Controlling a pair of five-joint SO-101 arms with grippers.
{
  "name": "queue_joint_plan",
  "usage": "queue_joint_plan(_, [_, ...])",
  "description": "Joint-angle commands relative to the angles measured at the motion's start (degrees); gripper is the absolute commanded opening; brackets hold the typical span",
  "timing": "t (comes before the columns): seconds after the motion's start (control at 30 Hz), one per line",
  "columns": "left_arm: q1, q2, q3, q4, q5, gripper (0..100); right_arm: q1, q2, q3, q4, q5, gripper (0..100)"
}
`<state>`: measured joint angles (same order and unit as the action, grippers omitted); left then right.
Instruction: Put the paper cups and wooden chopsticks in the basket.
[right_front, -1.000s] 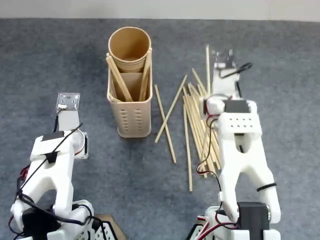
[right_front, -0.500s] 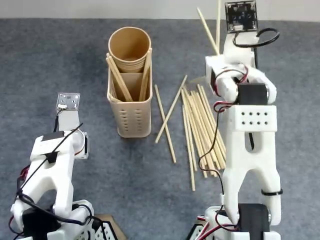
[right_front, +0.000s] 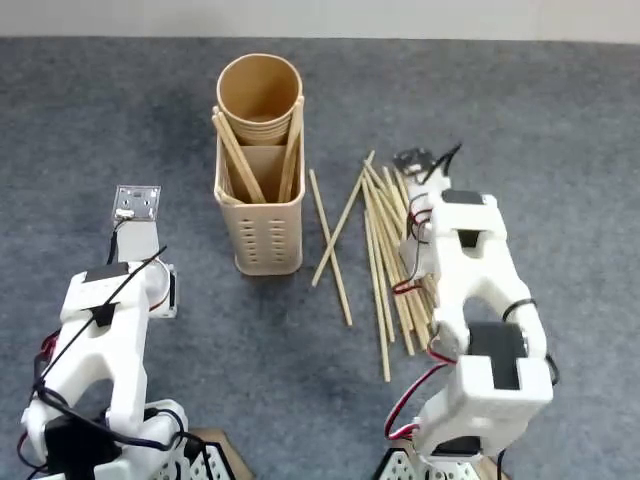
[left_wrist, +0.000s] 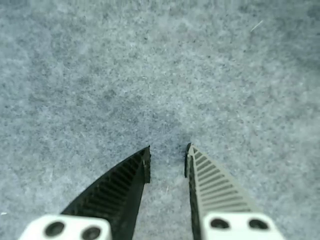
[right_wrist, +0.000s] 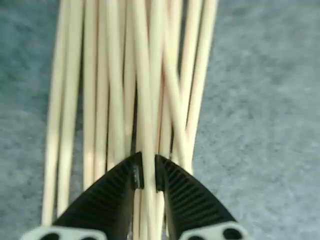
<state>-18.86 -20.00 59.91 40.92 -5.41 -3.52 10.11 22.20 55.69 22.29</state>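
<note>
A beige slotted basket (right_front: 262, 228) stands left of centre, with stacked paper cups (right_front: 259, 92) in its far compartment and wooden chopsticks (right_front: 236, 156) leaning inside it. Many loose chopsticks (right_front: 383, 262) lie in a pile on the carpet to its right. My right arm (right_front: 462, 250) is bent low over that pile. In the right wrist view my right gripper (right_wrist: 146, 172) points down onto the pile (right_wrist: 125, 90), its fingers closed to a narrow gap with one chopstick running through it. My left gripper (left_wrist: 168, 150) hangs open over bare carpet, holding nothing.
Grey carpet (right_front: 120, 110) covers the whole surface. Two stray chopsticks (right_front: 330, 250) lie crossed between the basket and the pile. My left arm (right_front: 105, 320) sits at the near left, well away from the basket.
The right arm stretched far out with chopsticks lifted half a second ago, then pulled back and dropped onto the pile. The left arm has not moved.
</note>
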Motion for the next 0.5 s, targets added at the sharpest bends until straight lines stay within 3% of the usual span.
queue_joint_plan(0.0, [1.45, 0.13, -0.13, -0.88, -0.70, 15, 0.92, 2.59, -0.13, -2.15, 1.05, 0.5])
queue_joint_plan(0.17, [1.45, 0.13, -0.13, -0.88, -0.70, 15, 0.92, 2.59, -0.66, -5.32, 1.05, 1.4])
queue_joint_plan(0.37, [1.45, 0.13, -0.13, -0.88, -0.70, 15, 1.19, -1.27, -0.48, -5.32, 1.05, 13.7])
queue_joint_plan(0.47, [1.45, 0.13, -0.13, -0.88, -0.70, 15, 1.10, -4.18, -0.31, -5.32, 1.05, 14.3])
